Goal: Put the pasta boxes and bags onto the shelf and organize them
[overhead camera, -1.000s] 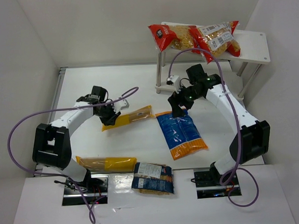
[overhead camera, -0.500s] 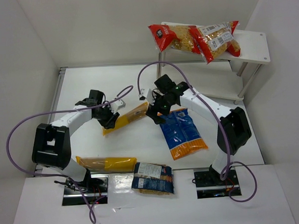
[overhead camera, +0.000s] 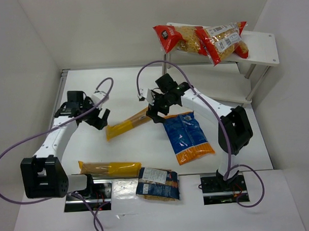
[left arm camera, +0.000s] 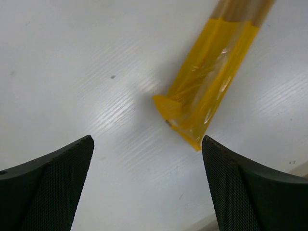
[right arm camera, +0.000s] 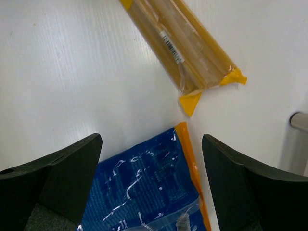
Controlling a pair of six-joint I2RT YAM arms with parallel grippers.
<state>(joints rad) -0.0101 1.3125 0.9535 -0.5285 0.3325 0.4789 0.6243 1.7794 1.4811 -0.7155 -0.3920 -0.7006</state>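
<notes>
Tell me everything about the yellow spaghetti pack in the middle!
The long narrow yellow spaghetti pack lies flat and slanted on the white table. Clear plastic shows pale spaghetti inside; its crimped ends are solid yellow, and a barcode sits on top. Nothing holds it: the left gripper and right gripper hover open by its ends.

Left red-ended bag (overhead camera: 178,38) & right red-ended bag (overhead camera: 224,40) side by side atop white shelf (overhead camera: 264,47), short pasta inside. Yellow spaghetti pack (overhead camera: 125,126) flat, diagonal, mid-desk (overhead camera: 123,91), far end just beside corner of blue-and-orange bag (overhead camera: 188,138). 2nd spaghetti pack (overhead camera: 109,168) along near edge, dark-blue pack (overhead camera: 158,183) at its rt end.
</notes>
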